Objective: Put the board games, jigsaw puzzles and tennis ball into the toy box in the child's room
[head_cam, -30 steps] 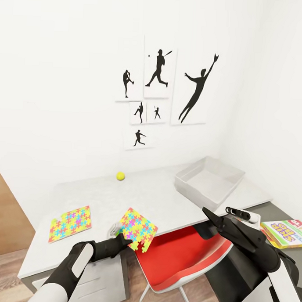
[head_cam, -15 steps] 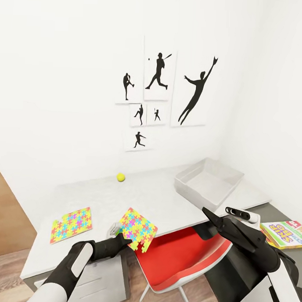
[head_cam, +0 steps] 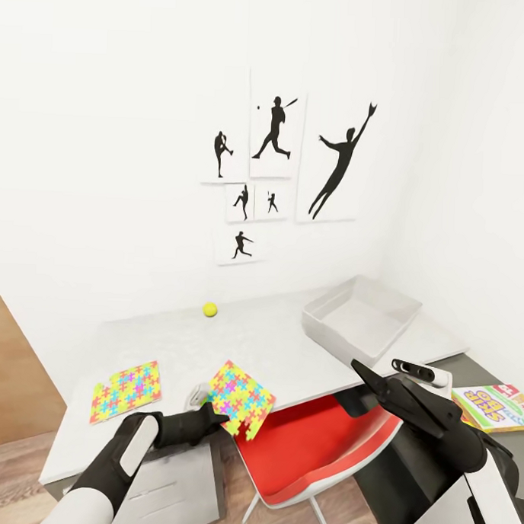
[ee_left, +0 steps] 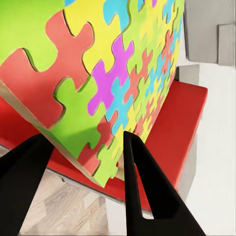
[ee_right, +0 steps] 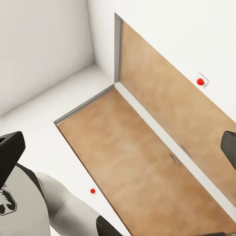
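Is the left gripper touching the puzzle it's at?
Touching. In the left wrist view the left gripper has its fingers either side of the puzzle's edge, pinching it; the head view shows it lifted and tilted.

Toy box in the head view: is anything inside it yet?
No. The toy box shows a bare grey floor, and the tennis ball sits on the table.
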Robot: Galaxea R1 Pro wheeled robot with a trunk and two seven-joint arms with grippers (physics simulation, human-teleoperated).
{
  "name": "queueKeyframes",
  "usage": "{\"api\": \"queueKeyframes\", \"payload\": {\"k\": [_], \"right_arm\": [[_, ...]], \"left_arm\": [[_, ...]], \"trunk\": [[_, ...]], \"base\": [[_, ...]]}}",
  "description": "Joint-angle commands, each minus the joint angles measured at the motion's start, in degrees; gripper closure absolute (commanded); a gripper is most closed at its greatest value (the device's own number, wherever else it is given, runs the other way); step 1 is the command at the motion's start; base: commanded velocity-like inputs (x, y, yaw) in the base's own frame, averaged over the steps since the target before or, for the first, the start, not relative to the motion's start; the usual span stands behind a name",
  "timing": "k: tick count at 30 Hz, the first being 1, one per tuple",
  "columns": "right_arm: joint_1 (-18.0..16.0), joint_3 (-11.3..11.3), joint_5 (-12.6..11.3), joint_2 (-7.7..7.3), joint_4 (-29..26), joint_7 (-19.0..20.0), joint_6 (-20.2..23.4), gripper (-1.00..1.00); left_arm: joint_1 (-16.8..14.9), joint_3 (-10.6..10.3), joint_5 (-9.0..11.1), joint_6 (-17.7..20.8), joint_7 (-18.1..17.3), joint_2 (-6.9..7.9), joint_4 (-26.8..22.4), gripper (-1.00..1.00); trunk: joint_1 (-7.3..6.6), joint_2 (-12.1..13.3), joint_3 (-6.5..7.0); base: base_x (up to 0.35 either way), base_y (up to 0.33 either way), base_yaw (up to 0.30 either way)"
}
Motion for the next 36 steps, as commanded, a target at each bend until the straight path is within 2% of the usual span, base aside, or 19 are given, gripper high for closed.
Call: {"api": "queueKeyframes", "payload": {"k": [1,6,9,12,16,17,20,23,24,28,32,36], "right_arm": [[-0.04,-0.02,-0.21,-0.02,0.01,-0.02,0.41,-1.00],[-0.04,-0.10,-0.20,-0.09,0.10,-0.05,0.41,-1.00],[-0.04,-0.14,-0.20,-0.10,0.12,-0.05,0.41,-1.00],[-0.04,-0.16,-0.24,-0.12,0.22,-0.10,0.39,-1.00],[-0.04,-0.11,-0.21,-0.20,0.41,-0.16,-0.78,-1.00],[-0.04,-0.08,-0.21,-0.20,0.40,-0.18,-1.09,-1.00],[-0.04,0.14,-0.19,-0.12,0.33,-1.11,-2.36,-1.00],[-0.04,0.26,-0.19,-0.08,0.27,-5.91,-2.43,-1.00],[-0.04,0.30,-0.21,-0.07,0.24,-7.04,-2.39,-1.00],[-0.04,0.36,-0.30,-0.03,0.07,-17.75,-2.25,-1.00],[-0.04,0.33,-0.57,0.04,0.03,-24.68,-2.12,-1.00],[-0.04,0.20,-0.86,0.06,0.04,-26.45,-2.12,-1.00]], "left_arm": [[-0.04,0.30,-0.32,1.30,-0.23,-0.05,-0.72,1.00],[-0.04,0.28,-0.14,4.87,-0.48,0.39,-4.09,1.00],[-0.04,0.18,-0.02,7.76,-3.81,1.71,-6.61,1.00],[0.02,0.00,-0.10,9.38,-13.23,4.54,-9.76,1.00],[0.04,-0.06,-0.16,10.63,-26.25,10.58,-11.25,1.00],[0.04,-0.06,-0.16,10.93,-27.74,11.22,-11.35,1.00],[0.04,-0.04,-0.25,11.83,-36.21,14.26,-12.02,1.00],[0.04,-0.37,-0.35,12.07,-42.30,16.93,-12.40,1.00],[0.04,-0.64,-0.36,12.07,-43.02,17.34,-12.43,1.00],[0.04,-3.97,-0.19,12.07,-46.74,20.93,-12.49,1.00],[0.04,-5.05,-0.26,12.07,-50.18,22.11,-12.54,1.00],[0.04,-5.37,-0.45,12.07,-52.24,22.40,-12.51,1.00]], "trunk": [[-0.21,0.34,0.09],[-1.31,2.35,0.99],[-1.97,3.55,1.53],[-2.62,4.76,2.07],[-2.62,4.76,2.07],[-2.84,5.16,2.25],[-3.50,6.36,2.79],[-4.16,7.56,3.32],[-4.38,7.96,3.50],[-5.26,9.57,4.22],[-6.14,11.17,4.94],[-7.02,12.78,5.66]], "base": [[0.000,0.000,0.000],[0.000,0.000,0.000],[0.000,0.000,0.000],[0.000,0.000,0.000],[0.000,0.000,0.000],[0.000,0.000,0.000],[0.000,0.000,0.000],[0.000,0.000,0.000],[0.000,0.000,0.000],[0.000,0.000,0.000],[0.000,0.000,0.000],[-0.098,0.000,0.000]]}}
